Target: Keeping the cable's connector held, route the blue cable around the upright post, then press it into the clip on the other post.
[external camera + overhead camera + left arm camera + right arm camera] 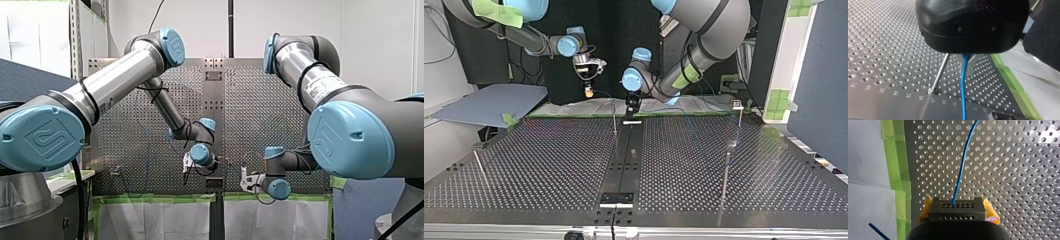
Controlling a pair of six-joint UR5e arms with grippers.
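Perforated table (pixel 549 150), top view: at twelve o'clock the right gripper (pixel 959 205) clamps the connector (pixel 958 212). The blue cable (pixel 961 170) runs beside the upright post (pixel 939 75), seemingly not yet wrapped. I cannot tell the left gripper's (pixel 632 106) grip. The two-o'clock clip (pixel 736 104) waits.

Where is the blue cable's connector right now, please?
In the right wrist view, the connector sits clamped between my right gripper's yellow pads, above the perforated table near its green tape.
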